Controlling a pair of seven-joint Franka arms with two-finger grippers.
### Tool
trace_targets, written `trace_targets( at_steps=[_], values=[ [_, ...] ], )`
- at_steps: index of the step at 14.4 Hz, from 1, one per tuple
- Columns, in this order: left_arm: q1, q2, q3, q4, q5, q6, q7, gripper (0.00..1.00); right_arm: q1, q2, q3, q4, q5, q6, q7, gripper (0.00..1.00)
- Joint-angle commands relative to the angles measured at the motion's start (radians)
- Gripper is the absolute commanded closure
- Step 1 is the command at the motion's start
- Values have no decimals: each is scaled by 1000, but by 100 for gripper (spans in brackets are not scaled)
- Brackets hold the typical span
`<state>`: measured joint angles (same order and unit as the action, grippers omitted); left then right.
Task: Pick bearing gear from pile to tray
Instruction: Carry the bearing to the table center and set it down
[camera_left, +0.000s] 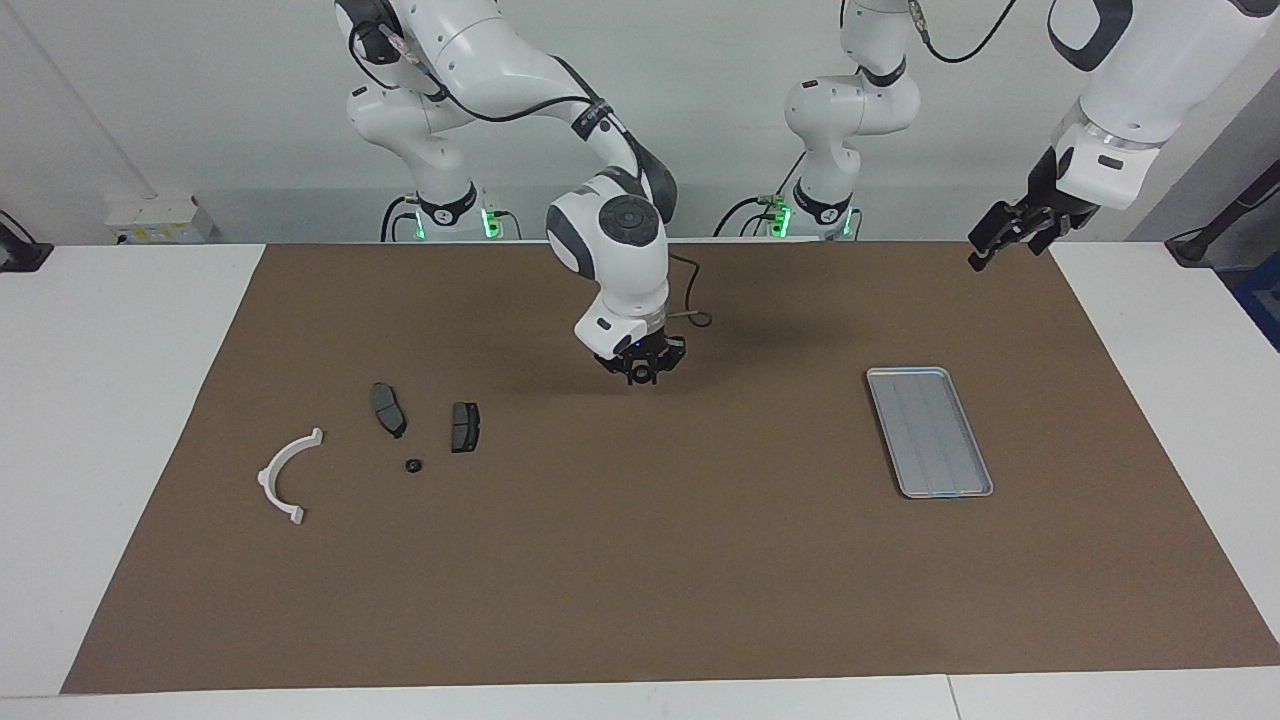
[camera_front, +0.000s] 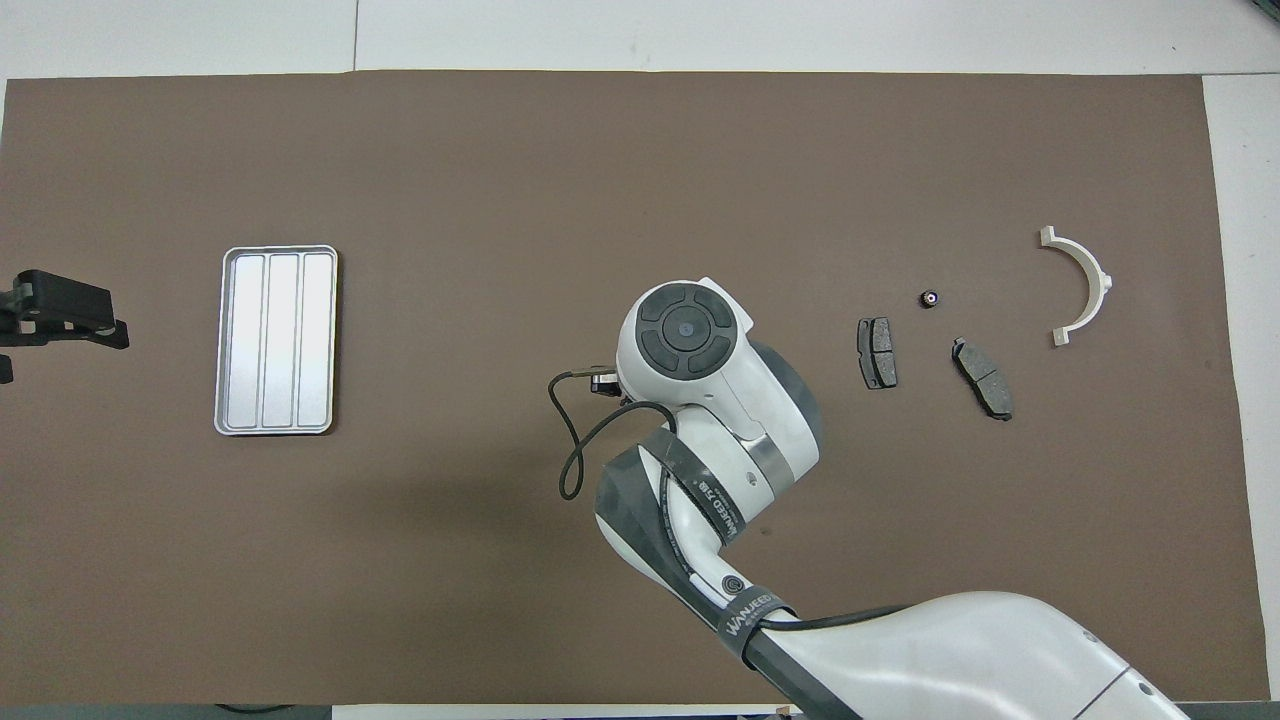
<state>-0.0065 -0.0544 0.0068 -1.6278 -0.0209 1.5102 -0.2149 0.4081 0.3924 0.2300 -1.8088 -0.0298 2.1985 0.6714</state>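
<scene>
Gear lies on the tabletop among the pile, between two pads and a bracket. Right gripper hangs mid-mat; I cannot tell how its jaws stand. It should descend vertically, clear of the pads. Left gripper waits beside the tray.

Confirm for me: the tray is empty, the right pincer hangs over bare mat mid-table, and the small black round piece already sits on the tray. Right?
Not quite. The small black round piece is not on the tray; it lies on the mat among the pile, between the two dark plates and the white half-ring bracket, as the facing view shows. The tray is empty, and the right pincer hangs over bare mat mid-table.
</scene>
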Motion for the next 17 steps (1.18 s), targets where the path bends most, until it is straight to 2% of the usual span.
trace_targets(
  at_steps=[1,8,9,10,11,12,13,17],
  values=[
    [2,-31,-1,-33,1,7,5,0,-20,6,8,-44,-18,47,-10,99],
    [2,-31,-1,-33,1,7,5,0,-31,14,8,-118,-18,153,-19,98],
    [2,-31,-1,-33,1,7,5,0,-34,14,8,-119,-18,155,-21,93],
    [2,-31,-1,-33,1,7,5,0,-34,14,8,-119,-18,150,-21,74],
    [2,-31,-1,-33,1,7,5,0,-34,14,8,-113,-18,139,-21,49],
    [2,-31,-1,-33,1,7,5,0,-37,13,6,-104,-18,129,-21,14],
    [2,-31,-1,-33,1,7,5,0,-57,5,6,-83,-16,92,-23,0],
    [2,-31,-1,-33,1,7,5,0,-144,-29,6,146,-4,-202,-94,0]
  ],
)
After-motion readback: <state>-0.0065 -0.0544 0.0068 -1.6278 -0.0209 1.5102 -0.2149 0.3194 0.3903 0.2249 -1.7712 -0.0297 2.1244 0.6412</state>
